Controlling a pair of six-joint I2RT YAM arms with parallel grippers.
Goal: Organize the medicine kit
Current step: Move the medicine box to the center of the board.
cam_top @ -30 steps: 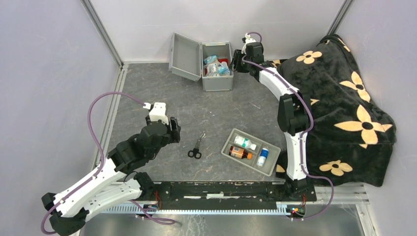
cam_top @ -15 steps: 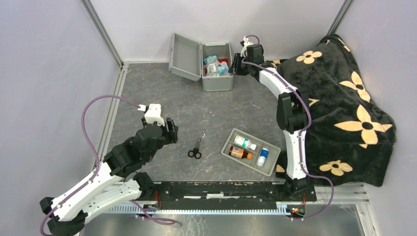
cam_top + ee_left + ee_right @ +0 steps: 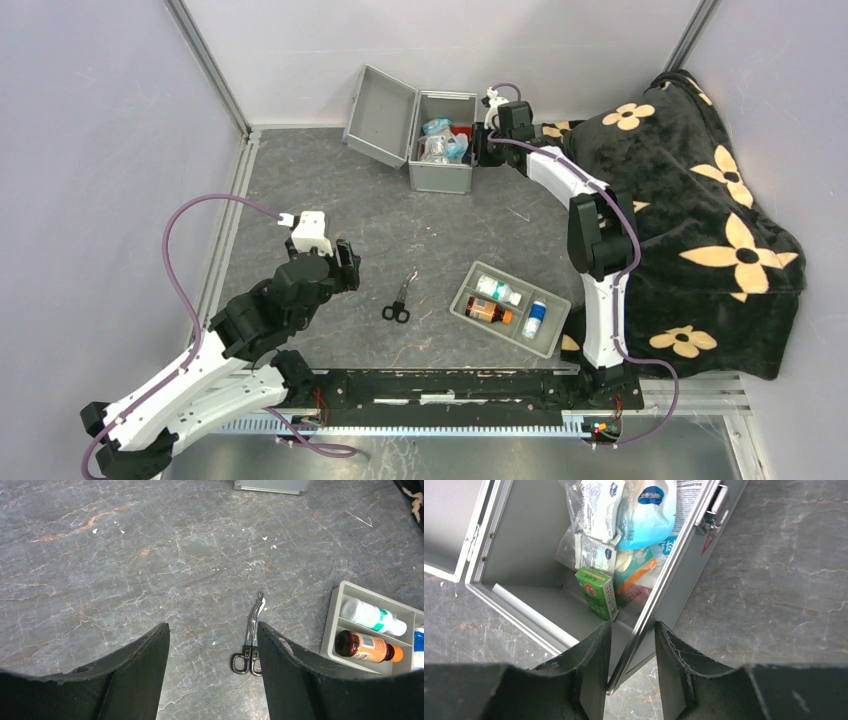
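The medicine kit [image 3: 441, 178] is standing open at the far middle of the grey surface [image 3: 300, 180], its lid [image 3: 378, 115] leaning back to the left; packets are filling it, among them a green box [image 3: 599, 592] and a blue-and-white pouch [image 3: 649, 510]. The right end effector [image 3: 631, 630] is straddling the kit's right-hand wall, one finger inside and one outside; the fingers appear to be pinching the wall, though the contact itself is hard to make out. The right arm is reaching past a black flowered blanket [image 3: 700, 200] that is covering the right side.

The left end effector [image 3: 212, 627] is hanging above the surface on the near left with its fingers spread wide and gripping nothing; scissors [image 3: 253, 630] are lying flat beyond it, well apart from the kit. Near the scissors, on their right, a grey divided tray [image 3: 332, 625] is holding a white bottle [image 3: 372, 616] and a brown bottle [image 3: 362, 646] with an orange cap, each in its own compartment.
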